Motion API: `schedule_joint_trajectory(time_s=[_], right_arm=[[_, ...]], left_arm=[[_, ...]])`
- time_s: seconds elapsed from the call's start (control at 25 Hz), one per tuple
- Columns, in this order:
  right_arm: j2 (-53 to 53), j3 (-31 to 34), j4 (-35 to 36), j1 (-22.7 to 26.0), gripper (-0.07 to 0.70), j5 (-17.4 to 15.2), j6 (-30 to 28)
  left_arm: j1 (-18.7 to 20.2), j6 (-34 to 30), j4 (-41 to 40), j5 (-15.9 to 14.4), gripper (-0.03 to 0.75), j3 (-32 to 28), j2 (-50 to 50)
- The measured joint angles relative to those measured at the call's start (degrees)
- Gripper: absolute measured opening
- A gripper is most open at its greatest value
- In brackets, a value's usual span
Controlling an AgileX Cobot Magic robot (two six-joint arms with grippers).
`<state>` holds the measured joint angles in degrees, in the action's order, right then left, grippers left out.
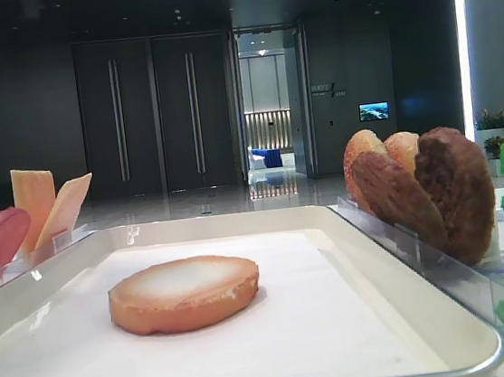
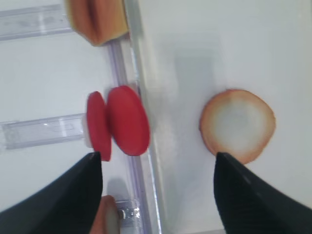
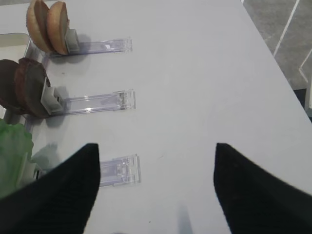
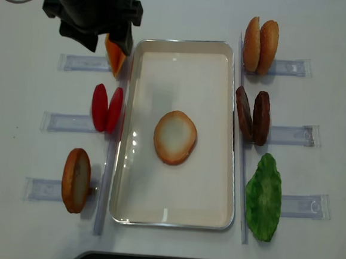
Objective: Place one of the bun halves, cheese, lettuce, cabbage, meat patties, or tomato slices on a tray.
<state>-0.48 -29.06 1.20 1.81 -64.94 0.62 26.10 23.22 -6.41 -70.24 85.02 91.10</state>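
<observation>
One round bun half [image 4: 175,137] lies flat on the big cream-white tray [image 4: 172,216]; the left gripper [image 2: 156,161] is wide apart, holding nothing.

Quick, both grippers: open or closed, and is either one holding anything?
Left gripper: open, holding nothing; the bun half lies on the tray.
Right gripper: open, empty, over bare table.
</observation>
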Motion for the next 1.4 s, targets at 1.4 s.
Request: schedule_joint_trajectory(time_s=[1.4], right_arm=[[0.0, 0.0, 0.0, 0.0, 0.472, 0.0, 0.0]], left_arm=[[-22.87, -16.26, 0.72, 8.62, 0.545, -56.04, -57.25]])
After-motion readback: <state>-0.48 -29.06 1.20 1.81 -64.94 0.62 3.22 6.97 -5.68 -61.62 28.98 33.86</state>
